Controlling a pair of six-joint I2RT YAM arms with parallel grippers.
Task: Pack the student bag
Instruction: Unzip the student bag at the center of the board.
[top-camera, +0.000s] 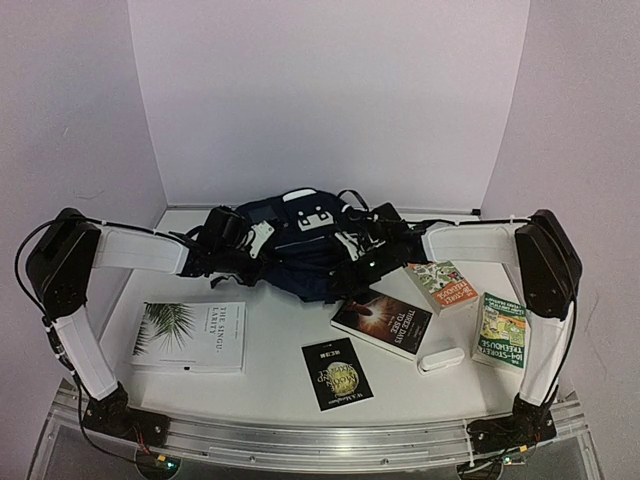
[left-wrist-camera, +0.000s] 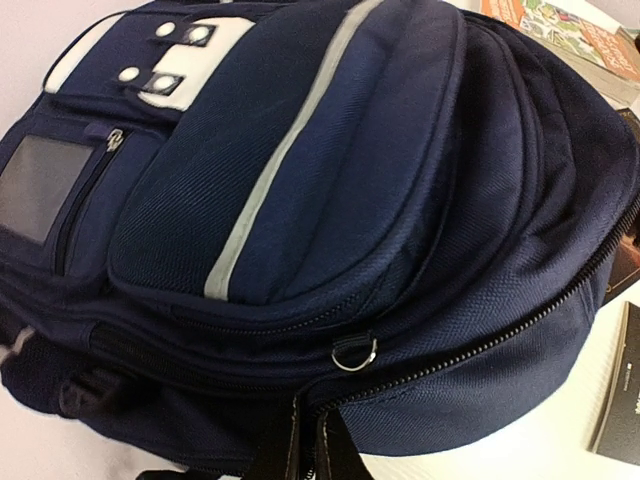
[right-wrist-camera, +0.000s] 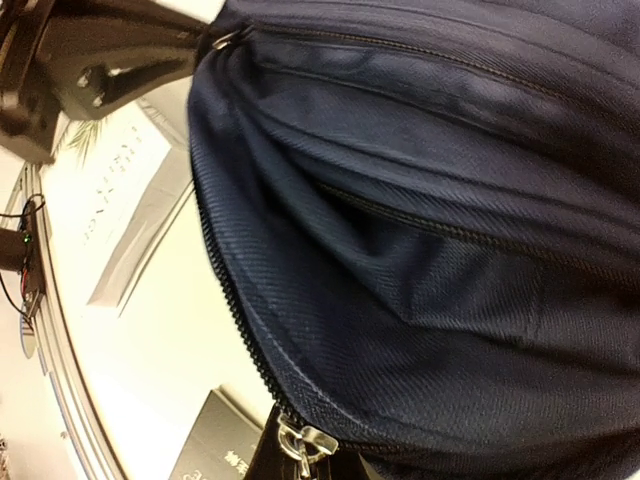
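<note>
Currently my right gripper (right-wrist-camera: 295, 468) is clamped shut at a metal zipper pull (right-wrist-camera: 300, 443) on the student bag (top-camera: 300, 255), my left gripper (left-wrist-camera: 305, 452) sits against its zipper seam, pinching or not I cannot tell, and the bag lies at the back of the table (top-camera: 270, 350), between both.

We see the large dark navy fabric backpack (right-wrist-camera: 430, 250) filling most of the frame, its zipper track curving down its left edge to a silver metal pull (right-wrist-camera: 300, 445). Left of the backpack lie a white palm-leaf book (right-wrist-camera: 120, 200) and, lower, a black booklet (right-wrist-camera: 215, 455). The left gripper (right-wrist-camera: 195, 45) sits at its top-left corner.
</note>
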